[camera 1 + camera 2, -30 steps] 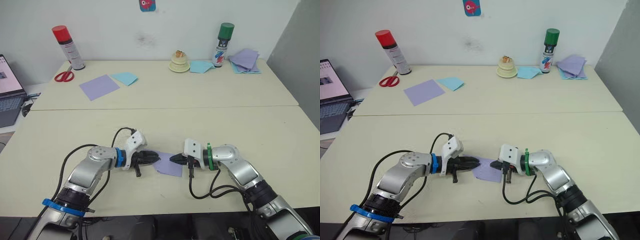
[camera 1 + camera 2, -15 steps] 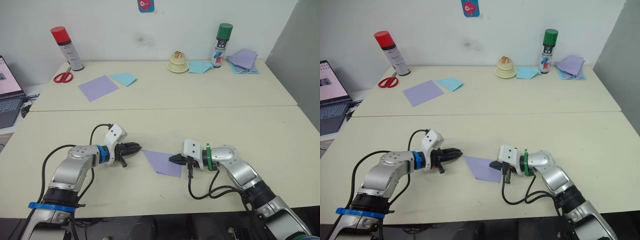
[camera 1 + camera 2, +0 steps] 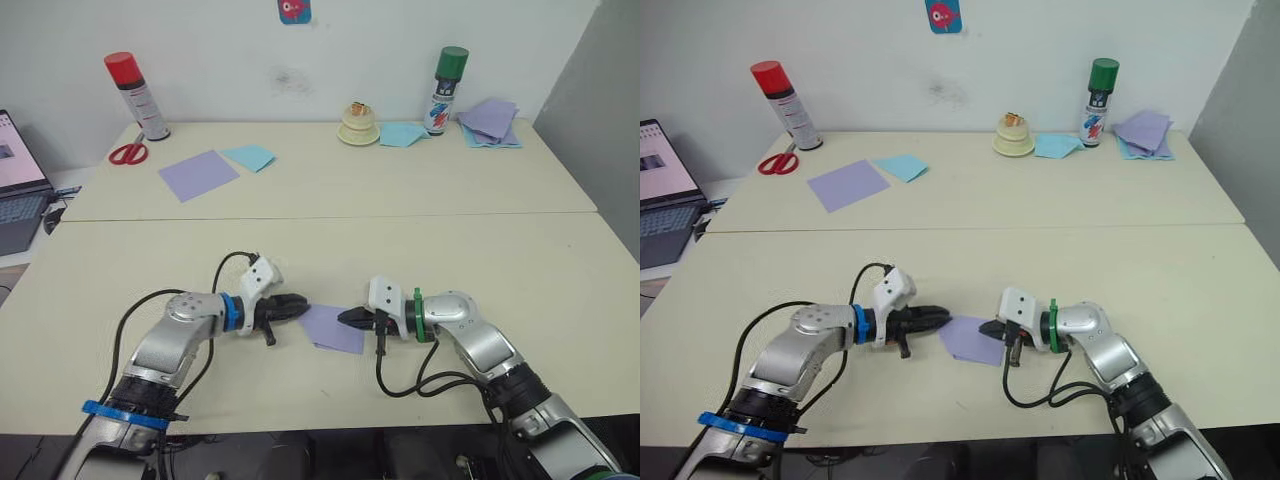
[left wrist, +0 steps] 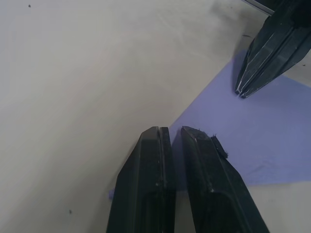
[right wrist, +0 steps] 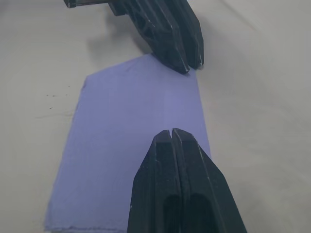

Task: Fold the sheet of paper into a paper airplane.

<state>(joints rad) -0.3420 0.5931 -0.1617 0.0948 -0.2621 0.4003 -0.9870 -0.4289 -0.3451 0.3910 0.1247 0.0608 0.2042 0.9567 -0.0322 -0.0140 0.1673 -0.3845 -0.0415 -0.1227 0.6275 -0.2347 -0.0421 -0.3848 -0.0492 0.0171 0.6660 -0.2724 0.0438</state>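
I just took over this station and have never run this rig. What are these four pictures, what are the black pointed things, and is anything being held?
Two pictures come from the robot's head camera; two look along each wrist. The black points are two-finger grippers. The left gripper and right gripper both have their fingers together, tips pressing down on opposite edges of the sheet of paper, which lies flat on the table. Nothing is lifted. At the far side: scissors, two spray cans and spare sheets.
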